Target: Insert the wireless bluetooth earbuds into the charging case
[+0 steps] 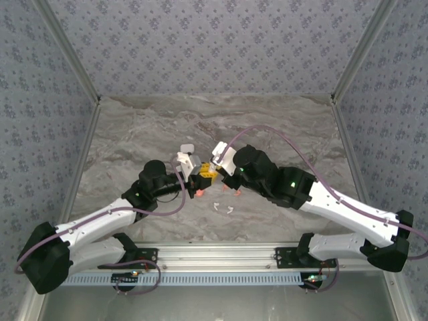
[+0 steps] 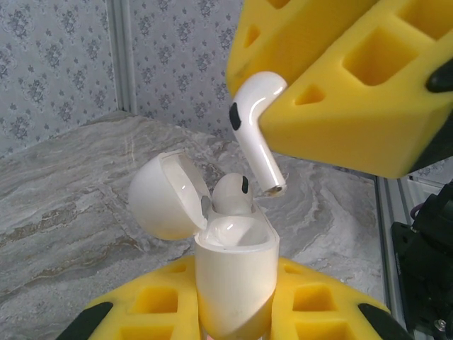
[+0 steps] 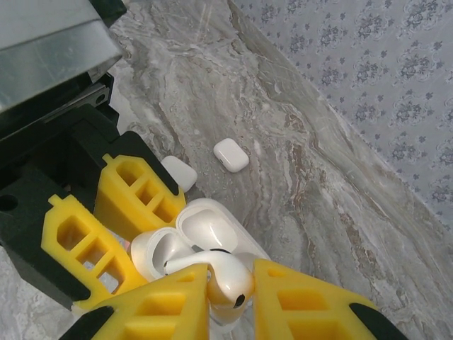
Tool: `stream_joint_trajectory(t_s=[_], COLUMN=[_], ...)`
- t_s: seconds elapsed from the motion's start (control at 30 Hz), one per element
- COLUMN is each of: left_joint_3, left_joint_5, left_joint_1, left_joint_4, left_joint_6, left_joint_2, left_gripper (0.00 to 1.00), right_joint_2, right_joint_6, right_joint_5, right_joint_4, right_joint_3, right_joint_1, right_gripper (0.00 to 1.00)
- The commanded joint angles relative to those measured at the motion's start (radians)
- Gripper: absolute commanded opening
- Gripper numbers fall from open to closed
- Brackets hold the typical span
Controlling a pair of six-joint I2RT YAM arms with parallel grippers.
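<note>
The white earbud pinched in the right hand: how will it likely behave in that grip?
Probably slippery: the earbud is glossy and rounded, pinched at its head between the right hand's yellow foam pads, so it might twist. Likely rigid: its stem juts straight. Likely light, being tiny beside the charging case.

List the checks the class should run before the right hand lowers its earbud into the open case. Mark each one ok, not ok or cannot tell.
1. Left hand shut on the white pebble-shaped plastic charging case, which is held upright: ok.
2. Rounded white lid swung open, clear of the sockets: ok.
3. Right hand shut on the white stemmed earbud, with the stem slanting down toward the case: ok.
4. Second white earbud seated in the case: ok.
5. Held earbud's stem lined up over the free socket: cannot tell.
</note>
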Motion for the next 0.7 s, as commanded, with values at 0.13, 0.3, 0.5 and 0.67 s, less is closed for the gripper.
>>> stream_joint_trajectory(t_s=[0.13,0.3,0.5,0.67], left_joint_3=[0.030,0.029,0.026,0.026], left_joint_5=[0.037,0.038,0.029,0.029], left_joint_1=[-0.007,-0.008,-0.010,-0.011], left_joint_4=[0.047,0.047,0.051,0.058], left_joint_6=[0.012,0.012,0.010,0.009], left_joint_2=[-0.007,-0.010,-0.014,-0.017], left_gripper=[0.00,0.00,0.00,0.00], right_joint_2=[0.033,0.053,0.057,0.055], right_joint_6=[-0.018,-0.015,-0.003,0.029], right_joint_5=[0.022,0.016,-0.068,-0.182], right_joint_4=[-0.005,-0.011,-0.027,-0.057], right_joint_3=[0.038,0.038,0.038,0.045], right_joint_1=[0.008,0.007,0.004,-0.028], right_gripper=[0.22,0.22,0.23,0.26])
